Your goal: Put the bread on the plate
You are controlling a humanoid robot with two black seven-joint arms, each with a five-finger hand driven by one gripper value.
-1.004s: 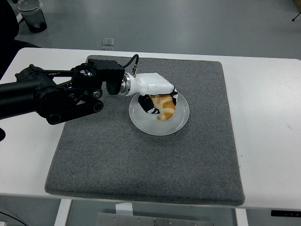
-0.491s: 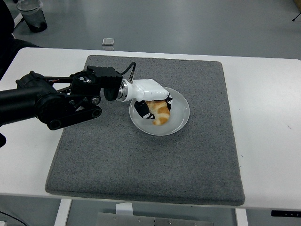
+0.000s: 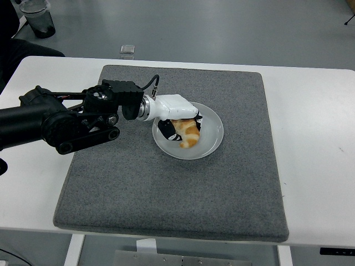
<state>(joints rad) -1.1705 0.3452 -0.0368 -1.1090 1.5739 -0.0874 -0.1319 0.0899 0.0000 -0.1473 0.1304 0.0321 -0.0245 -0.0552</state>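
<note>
A golden croissant-like bread (image 3: 189, 133) lies on the clear round plate (image 3: 213, 133) in the middle of the grey mat (image 3: 172, 188). My left hand (image 3: 178, 117), white with black fingers, reaches in from the left and sits over the plate's left half. Its fingers (image 3: 166, 129) curl around the bread, which touches the plate's surface. The right arm does not show in the head view.
A dark cup (image 3: 37, 18) stands on the floor at the far left top. A small clear box (image 3: 127, 50) lies beyond the table's far edge. White table (image 3: 316, 138) surrounds the mat on all sides.
My left hand has lowered and drawn slightly left with the bread, bringing it down onto the plate. The fingers still wrap it.
</note>
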